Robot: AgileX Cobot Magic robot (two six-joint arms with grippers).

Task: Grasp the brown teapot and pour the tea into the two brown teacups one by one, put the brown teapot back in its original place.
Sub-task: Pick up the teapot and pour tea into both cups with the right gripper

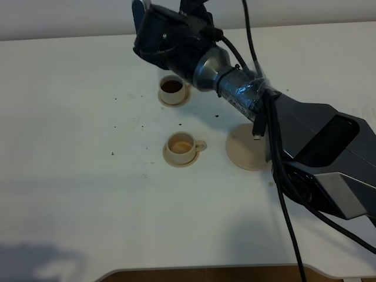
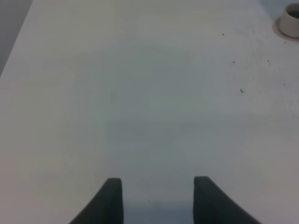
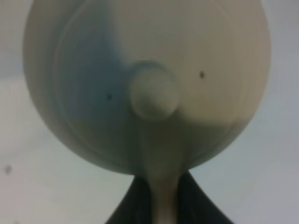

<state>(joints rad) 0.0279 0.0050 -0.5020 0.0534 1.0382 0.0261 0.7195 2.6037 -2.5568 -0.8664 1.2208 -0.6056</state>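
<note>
The brown teapot (image 3: 149,88) fills the right wrist view from above, its knobbed lid facing the camera. My right gripper (image 3: 161,189) is shut on its loop handle. In the high view the right arm (image 1: 194,56) reaches across over the far teacup (image 1: 172,89), which holds dark tea, and hides the teapot. The near teacup (image 1: 182,146) holds paler tea on its saucer. The wide tan saucer disc (image 1: 249,147), the original place, lies bare to the right of it. My left gripper (image 2: 156,198) is open above bare table.
The white table (image 1: 70,176) carries a few dark specks left of the cups. One teacup (image 2: 290,21) shows at the corner of the left wrist view. Cables hang from the right arm over the disc. The table's front edge runs along the bottom.
</note>
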